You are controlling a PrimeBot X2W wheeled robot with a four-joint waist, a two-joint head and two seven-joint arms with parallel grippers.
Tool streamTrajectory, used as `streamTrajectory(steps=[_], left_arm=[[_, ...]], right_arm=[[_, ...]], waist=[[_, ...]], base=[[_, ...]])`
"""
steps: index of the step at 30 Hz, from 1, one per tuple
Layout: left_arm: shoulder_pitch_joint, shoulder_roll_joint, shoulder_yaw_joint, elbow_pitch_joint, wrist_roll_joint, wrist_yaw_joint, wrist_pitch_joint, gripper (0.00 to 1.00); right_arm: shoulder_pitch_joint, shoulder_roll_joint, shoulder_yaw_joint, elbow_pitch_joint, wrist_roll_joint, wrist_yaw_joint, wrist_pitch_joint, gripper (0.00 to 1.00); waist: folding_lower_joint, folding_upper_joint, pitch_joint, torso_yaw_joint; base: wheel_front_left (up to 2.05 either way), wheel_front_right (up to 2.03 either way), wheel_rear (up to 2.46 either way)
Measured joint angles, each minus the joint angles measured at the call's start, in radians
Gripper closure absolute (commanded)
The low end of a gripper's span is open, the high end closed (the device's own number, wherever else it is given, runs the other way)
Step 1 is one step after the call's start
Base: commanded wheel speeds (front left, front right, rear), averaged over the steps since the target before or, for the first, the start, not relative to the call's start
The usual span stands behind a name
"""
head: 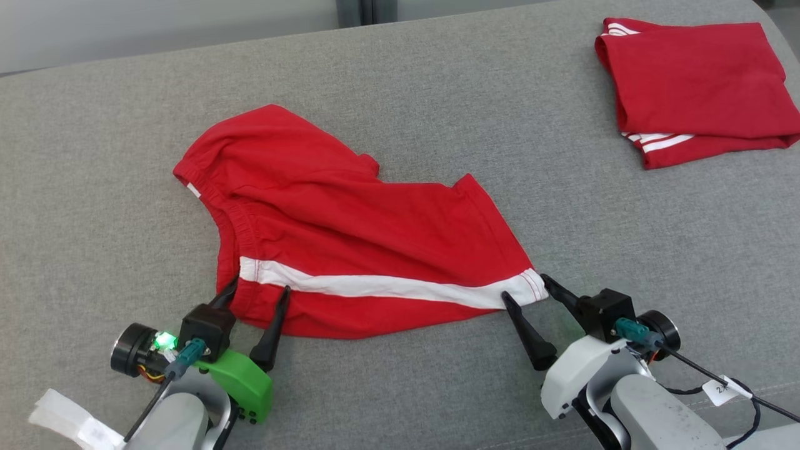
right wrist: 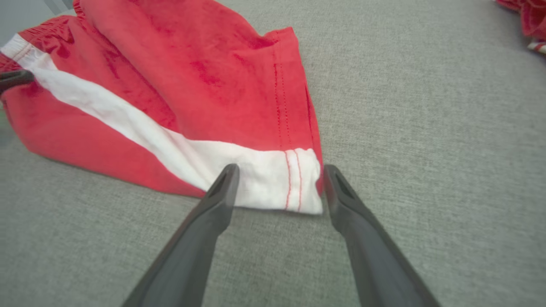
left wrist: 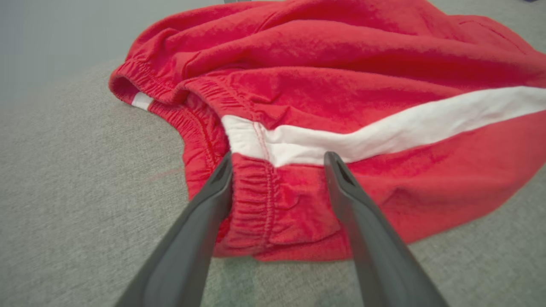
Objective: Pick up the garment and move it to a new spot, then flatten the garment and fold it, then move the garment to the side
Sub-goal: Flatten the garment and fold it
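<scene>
both jaws are standing wide open, gripping nothing. the shorts (head: 350, 250) are lying between them: waistband (left wrist: 251, 200) inside the left jaws, hem (right wrist: 294, 183) inside the right jaws. i'm aiming to pinch both layers evenly.

Left pincer (head: 260, 285) and right pincer (head: 524, 286) gape wide.
</scene>
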Motion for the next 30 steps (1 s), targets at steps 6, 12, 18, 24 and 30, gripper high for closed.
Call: streamTrajectory(steps=[6, 12, 18, 24, 30], left_arm=[[-0.055, 0.017, -0.097, 0.043, -0.066, 0.000, 0.000, 0.00], [-0.105, 0.033, -0.163, 0.077, -0.133, 0.000, 0.000, 0.00], [-0.140, 0.048, -0.225, 0.121, -0.206, 0.000, 0.000, 0.00], [-0.178, 0.069, -0.288, 0.134, -0.272, 0.000, 0.000, 0.00], [-0.226, 0.082, -0.354, 0.144, -0.358, 0.000, 0.003, 0.00]], right_arm=[[-0.030, -0.013, 0.045, -0.010, 0.051, 0.000, -0.001, 0.00], [-0.051, -0.030, 0.095, -0.001, 0.115, 0.000, -0.001, 0.00], [-0.076, -0.047, 0.149, 0.032, 0.190, 0.000, -0.002, 0.00], [-0.101, -0.054, 0.220, 0.015, 0.243, 0.000, -0.002, 0.00], [-0.142, -0.073, 0.303, 0.005, 0.321, 0.000, -0.002, 0.00]], waist=[[0.0000, 0.0000, 0.010, -0.004], [0.0000, 0.0000, 0.019, -0.007], [0.0000, 0.0000, 0.023, -0.009], [0.0000, 0.0000, 0.027, -0.016], [0.0000, 0.0000, 0.033, -0.017]], base=[[0.00, 0.00, 0.00], [0.00, 0.00, 0.00], [0.00, 0.00, 0.00], [0.00, 0.00, 0.00], [0.00, 0.00, 0.00]])
